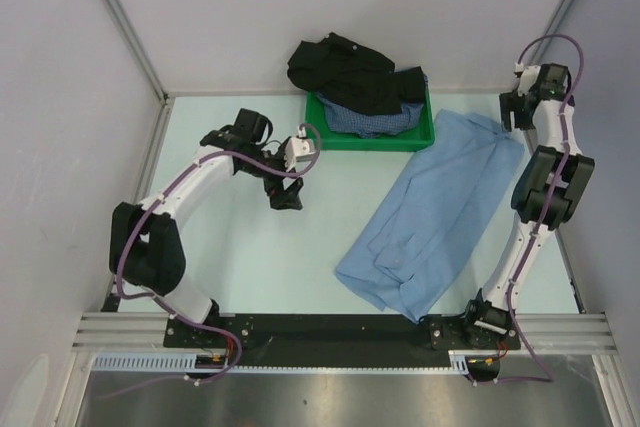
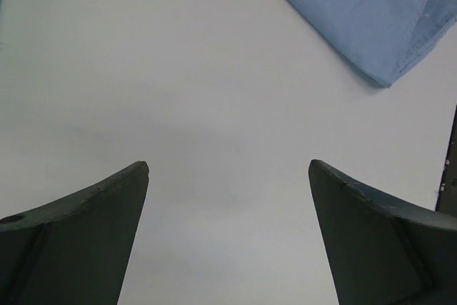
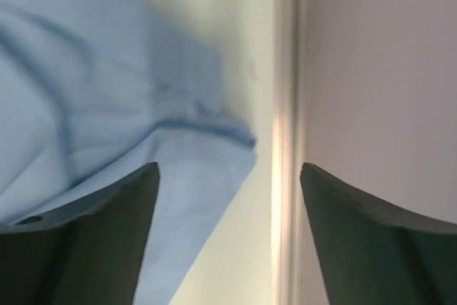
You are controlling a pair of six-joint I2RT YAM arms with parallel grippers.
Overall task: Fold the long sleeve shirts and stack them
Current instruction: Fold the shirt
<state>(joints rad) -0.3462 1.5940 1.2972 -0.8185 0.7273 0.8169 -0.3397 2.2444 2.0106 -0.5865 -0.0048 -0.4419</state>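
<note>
Light blue shirt (image 1: 430, 217) is the one out on the table (image 1: 230, 277), lying loosely folded in a long diagonal strip. It's not in either gripper.

Right gripper (image 1: 520, 109) is up at the far end of that strip with its jaws spread apart and nothing pinched between them. In its wrist view the gripper (image 3: 228, 169) looks down on a corner of the shirt (image 3: 93, 105), which lies under and just ahead of the finger on the left side of the picture. The gap between the jaws shows much of that corner and a strip of bare table. Just ahead of the other finger there's the metal frame rail (image 3: 285, 141) along the table edge, then the wall panel.

Left gripper (image 1: 288, 195) is well off to the side of the shirt, also wide open and holding nothing. From its wrist camera, the gripper (image 2: 228, 169) has only plain table between and ahead of the jaws. A folded edge of the shirt (image 2: 371, 12) sits far ahead and off towards the right-hand finger's side, clearly apart from it.

Other two shirts are piled on the green tray (image 1: 425, 135), which sits between the two grippers and further back. The black shirt (image 1: 345, 72) is on top, spilling over the tray's back rim, and the dark-blue checked shirt (image 1: 365, 120) is underneath it.
</note>
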